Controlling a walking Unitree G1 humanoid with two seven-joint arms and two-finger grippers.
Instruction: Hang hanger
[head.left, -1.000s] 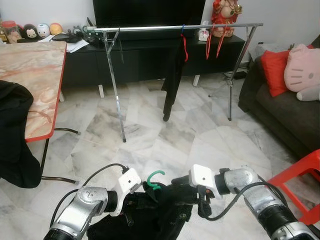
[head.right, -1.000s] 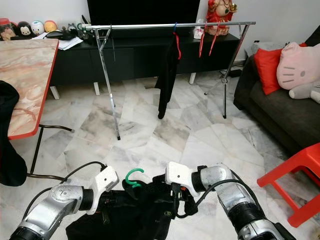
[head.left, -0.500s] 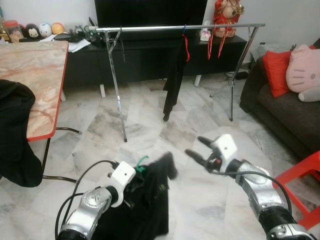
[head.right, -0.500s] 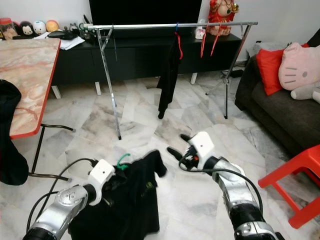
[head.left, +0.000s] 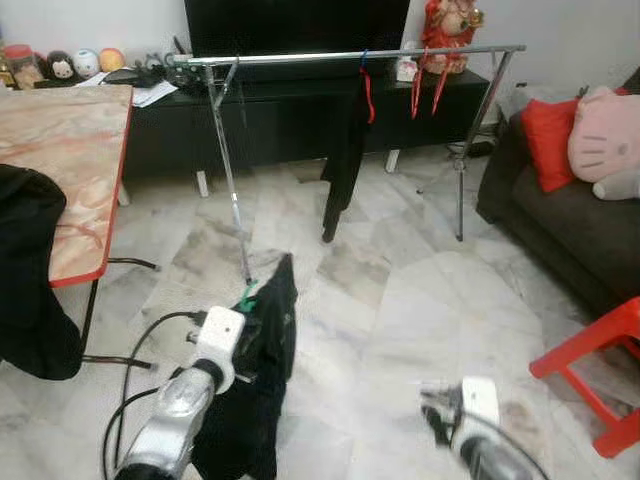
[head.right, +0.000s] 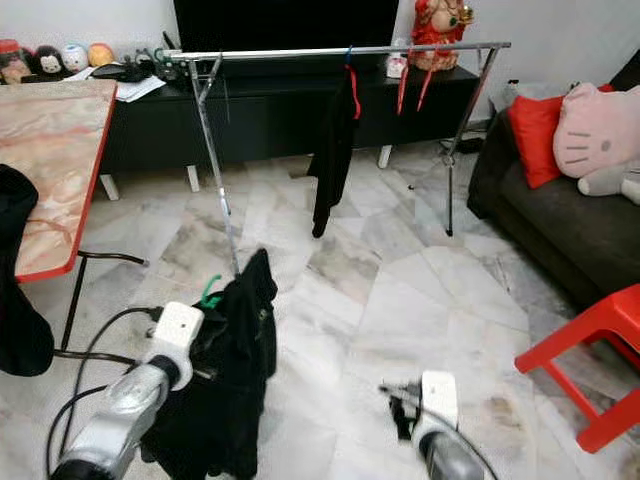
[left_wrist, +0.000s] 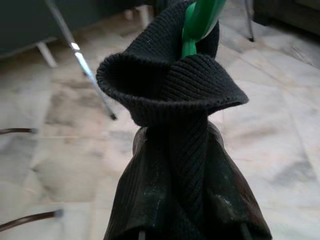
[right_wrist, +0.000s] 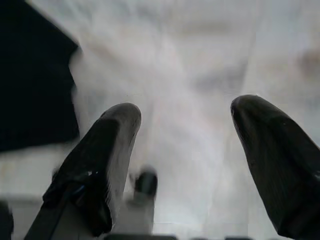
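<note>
The left gripper (head.left: 240, 335), clamped on the green hanger (head.left: 247, 296) under its black garment (head.left: 262, 345), could miss the far-ahead clothes rail (head.left: 340, 56); the right gripper (right_wrist: 182, 150) hangs apart, unable to steady it.

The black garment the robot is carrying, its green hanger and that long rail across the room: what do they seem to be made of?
Black garment: knitted fabric, matte, judging by the fine ribbing at its collar. Green hanger: probably plastic, smooth and slightly glossy with a uniform colour. Rail: looks like chromed or polished metal tube, bright and reflective. The left gripper carries the garment.
</note>
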